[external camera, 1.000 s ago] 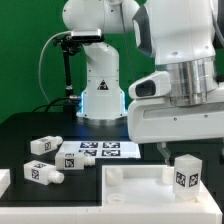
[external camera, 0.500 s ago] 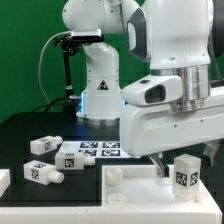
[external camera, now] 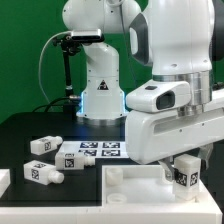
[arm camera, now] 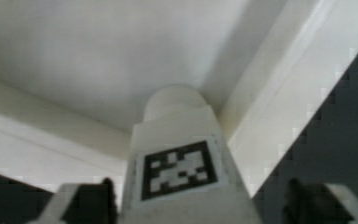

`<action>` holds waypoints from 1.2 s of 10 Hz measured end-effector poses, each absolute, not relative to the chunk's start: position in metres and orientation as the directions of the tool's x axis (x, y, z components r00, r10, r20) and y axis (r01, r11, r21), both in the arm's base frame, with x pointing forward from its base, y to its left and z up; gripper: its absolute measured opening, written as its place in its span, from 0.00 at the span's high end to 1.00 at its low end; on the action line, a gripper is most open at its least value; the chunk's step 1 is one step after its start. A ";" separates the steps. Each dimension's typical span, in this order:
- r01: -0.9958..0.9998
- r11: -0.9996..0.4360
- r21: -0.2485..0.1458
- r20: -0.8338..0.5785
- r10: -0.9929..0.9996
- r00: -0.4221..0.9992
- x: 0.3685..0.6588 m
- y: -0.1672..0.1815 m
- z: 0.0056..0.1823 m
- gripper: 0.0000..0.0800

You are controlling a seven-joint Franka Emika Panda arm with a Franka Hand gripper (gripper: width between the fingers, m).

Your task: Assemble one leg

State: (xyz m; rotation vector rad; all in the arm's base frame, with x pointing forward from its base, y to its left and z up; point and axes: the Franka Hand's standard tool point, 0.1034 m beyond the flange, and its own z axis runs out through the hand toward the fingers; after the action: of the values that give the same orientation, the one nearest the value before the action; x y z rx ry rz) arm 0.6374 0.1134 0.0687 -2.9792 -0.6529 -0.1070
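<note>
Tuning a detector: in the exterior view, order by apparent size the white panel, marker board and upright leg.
1. Large white square rimmed panel
2. Thin flat white marker board
3. Short chunky white tagged plastic leg

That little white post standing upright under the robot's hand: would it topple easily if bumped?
The leg looks like stiff moulded plastic, probably light. Standing on end on the white panel, taller than wide, it might tip if bumped. Its flat faces suggest it would not roll.
</note>
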 end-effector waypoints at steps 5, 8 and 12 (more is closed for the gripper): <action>-0.032 -0.994 -0.104 0.065 -0.039 0.997 0.640 0.113 0.068 0.64; -0.552 -0.817 -0.164 -0.031 -0.555 0.831 0.641 0.109 0.067 0.64; -0.743 -0.647 -0.172 -0.096 -0.740 0.666 0.640 0.109 0.067 0.64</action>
State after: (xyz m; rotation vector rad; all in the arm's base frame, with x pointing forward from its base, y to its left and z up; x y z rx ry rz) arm 0.6398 0.1087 0.0667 -2.6844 1.2091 0.0247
